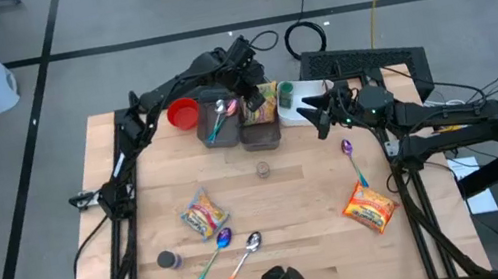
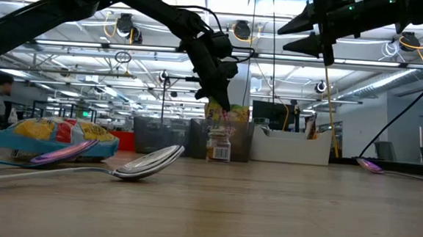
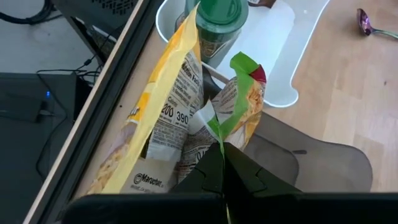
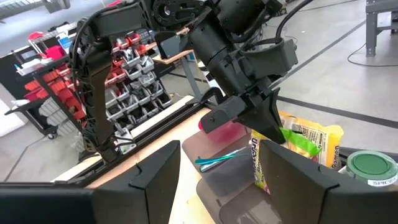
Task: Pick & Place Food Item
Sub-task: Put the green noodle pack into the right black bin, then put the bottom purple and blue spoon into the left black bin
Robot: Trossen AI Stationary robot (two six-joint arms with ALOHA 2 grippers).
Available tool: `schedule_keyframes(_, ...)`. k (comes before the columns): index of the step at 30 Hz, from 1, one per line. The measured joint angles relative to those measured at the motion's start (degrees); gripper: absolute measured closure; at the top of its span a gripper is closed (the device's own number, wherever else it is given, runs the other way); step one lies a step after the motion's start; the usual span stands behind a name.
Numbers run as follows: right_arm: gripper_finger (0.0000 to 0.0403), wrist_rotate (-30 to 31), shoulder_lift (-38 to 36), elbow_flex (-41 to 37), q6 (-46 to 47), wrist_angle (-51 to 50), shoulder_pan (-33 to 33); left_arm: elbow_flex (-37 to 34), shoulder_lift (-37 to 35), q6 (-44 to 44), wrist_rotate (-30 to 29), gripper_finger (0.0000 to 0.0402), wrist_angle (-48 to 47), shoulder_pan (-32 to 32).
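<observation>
The risk, as I judge it: the left gripper (image 3: 222, 163) pinches only the top edge of the noodle packet (image 3: 233, 121), so the thin wrapper could slip out, or the packet could catch on the bin (image 1: 259, 130) rim and tip outside; the fingers are clamped together on that edge, the packet hanging straight below them into the dark bin, a second packet (image 3: 158, 118) just beside it; the right gripper (image 1: 320, 113) hovers nearby over the white tray (image 1: 297, 111), fingers apart, holding nothing.
</observation>
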Motion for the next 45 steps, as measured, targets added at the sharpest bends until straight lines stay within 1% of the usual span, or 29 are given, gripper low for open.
schedule_keyframes(14, 0.0191, -0.15, 0.00, 0.00, -1.10, -0.07, -1.55, 0.00, 0.00, 0.46, -0.02, 0.0396, 0.32, 0.00)
schedule_keyframes(34, 0.0191, -0.22, 0.00, 0.00, -1.64, -0.07, -1.55, 0.00, 0.00, 1.21, -0.13, 0.0282, 0.37, 0.07)
schedule_keyframes(38, 0.0191, -0.24, 0.00, 0.00, -1.64, -0.07, -1.55, 0.02, -0.09, 1.06, -2.97, 0.0266, 0.33, 0.02)
schedule_keyframes(45, 0.0191, -0.40, 0.00, 0.00, -1.64, -0.09, -1.51, 2.12, -0.13, 1.11, -3.26, 0.0252, 0.36, 0.07)
